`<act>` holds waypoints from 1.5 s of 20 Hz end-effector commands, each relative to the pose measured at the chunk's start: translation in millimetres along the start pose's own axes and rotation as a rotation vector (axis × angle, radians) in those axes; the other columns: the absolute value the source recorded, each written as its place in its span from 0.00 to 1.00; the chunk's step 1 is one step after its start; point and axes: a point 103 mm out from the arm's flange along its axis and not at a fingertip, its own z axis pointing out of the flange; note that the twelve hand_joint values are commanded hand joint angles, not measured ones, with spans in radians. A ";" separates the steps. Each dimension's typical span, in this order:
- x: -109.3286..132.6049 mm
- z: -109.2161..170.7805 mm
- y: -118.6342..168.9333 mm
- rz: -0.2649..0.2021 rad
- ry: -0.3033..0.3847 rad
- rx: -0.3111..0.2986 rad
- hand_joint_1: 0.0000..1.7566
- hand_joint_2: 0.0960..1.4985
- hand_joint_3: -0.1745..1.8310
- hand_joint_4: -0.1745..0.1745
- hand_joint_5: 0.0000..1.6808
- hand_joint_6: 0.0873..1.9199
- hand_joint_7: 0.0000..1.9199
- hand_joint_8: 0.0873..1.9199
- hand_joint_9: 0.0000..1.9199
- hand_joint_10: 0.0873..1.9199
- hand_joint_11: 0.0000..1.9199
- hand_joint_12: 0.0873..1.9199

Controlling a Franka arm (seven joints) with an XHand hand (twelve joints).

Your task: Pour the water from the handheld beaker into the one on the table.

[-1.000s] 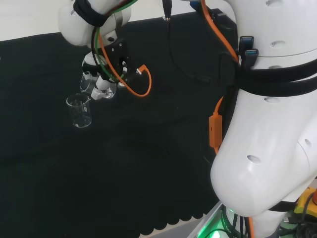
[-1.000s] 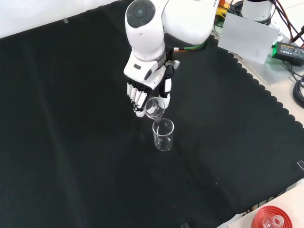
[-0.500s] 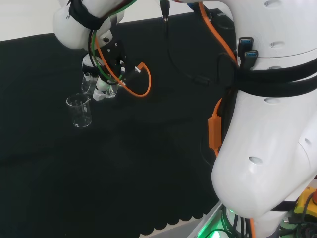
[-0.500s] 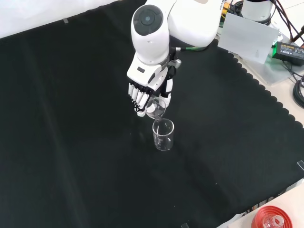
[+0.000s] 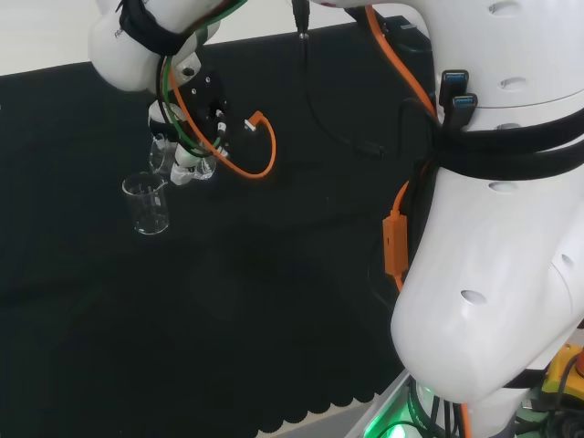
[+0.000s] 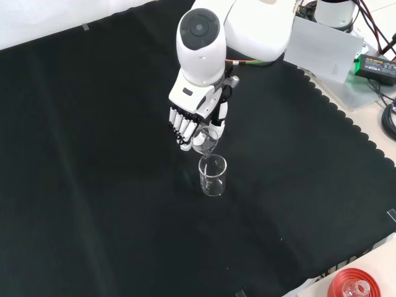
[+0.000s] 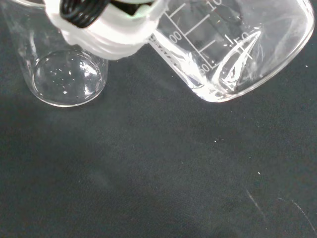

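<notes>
Tilting handheld beaker point(image 6: 205, 140) over table beaker point(image 6: 213, 175)

The table beaker point(image 6: 212, 176) stands upright on the cloth point(image 6: 93, 185), about mid-bench in the front view. The held beaker point(image 6: 205, 140) hangs just above and behind it there, tilted, its lip over the table beaker's mouth. The hand point(image 6: 189, 124) sits behind and slightly left of the table beaker in that view, curled round the held beaker. In the head view the table beaker point(image 5: 147, 204) is left of and below the hand point(image 5: 187, 164).
</notes>
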 end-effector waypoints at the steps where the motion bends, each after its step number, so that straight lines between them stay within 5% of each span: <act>1: 5.4 -3.2 -1.5 0.003 -0.028 0.009 0.74 0.69 0.00 0.15 0.68 0.34 0.73 0.21 0.73 0.47 0.58 0.42; 30: 18.6 -18.5 -1.6 0.020 -0.191 0.073 0.74 0.69 0.00 0.15 0.67 0.35 0.73 0.22 0.72 0.47 0.59 0.42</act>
